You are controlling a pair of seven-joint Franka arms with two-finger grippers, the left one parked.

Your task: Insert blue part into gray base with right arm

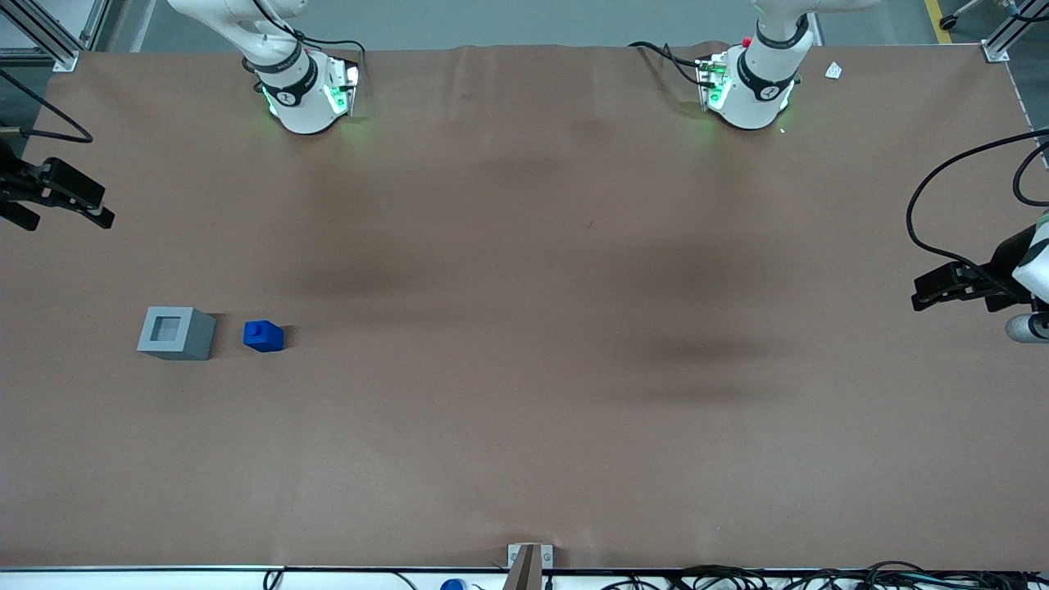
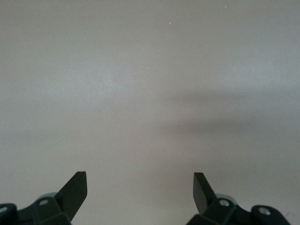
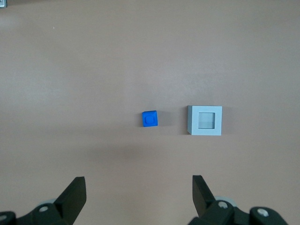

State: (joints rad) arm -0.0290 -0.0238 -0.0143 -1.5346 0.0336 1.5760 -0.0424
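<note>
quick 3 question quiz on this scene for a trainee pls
1. True or false: the blue part already sits in the gray base.
2. The gripper is: A) shut on the blue part, B) open and high above both things, C) touching the base.
3. Fill in: the square recess in the base's top is ____.

Key: 1 false, the part stands on the table beside the base, apart from it. 2 B. 3 empty.

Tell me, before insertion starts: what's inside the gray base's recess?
Nothing shows in the gray base; its recess looks empty. The blue part sits beside it. The end effector hangs open above.
</note>
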